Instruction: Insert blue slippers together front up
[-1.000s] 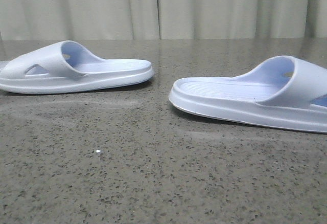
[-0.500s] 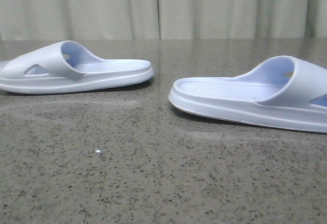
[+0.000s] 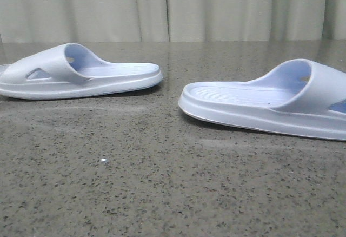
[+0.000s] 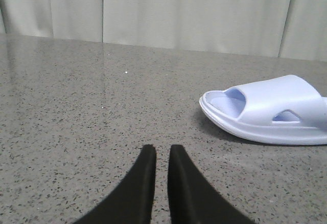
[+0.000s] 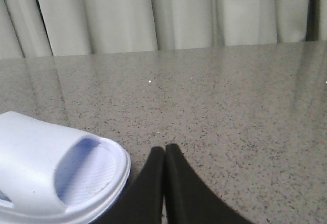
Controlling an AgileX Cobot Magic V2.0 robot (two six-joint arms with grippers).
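Slippers, two (soles down): left slipper [image 3: 81, 72], right slipper [image 3: 270, 104], apart on worktop [image 3: 162, 193]; left tool [image 4: 158, 150] nearly closed, right tool [image 5: 164, 150] closed, both empty.

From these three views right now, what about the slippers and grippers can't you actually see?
- Left slipper: toe cut off by the front view's left edge; heel cut off by the left wrist view's edge.
- Right slipper: toe cut off by the front view's right edge; right wrist view shows only part.
- Left gripper and right gripper: absent from front view; only fingertips show.
- Slipper soles: hidden against the table.
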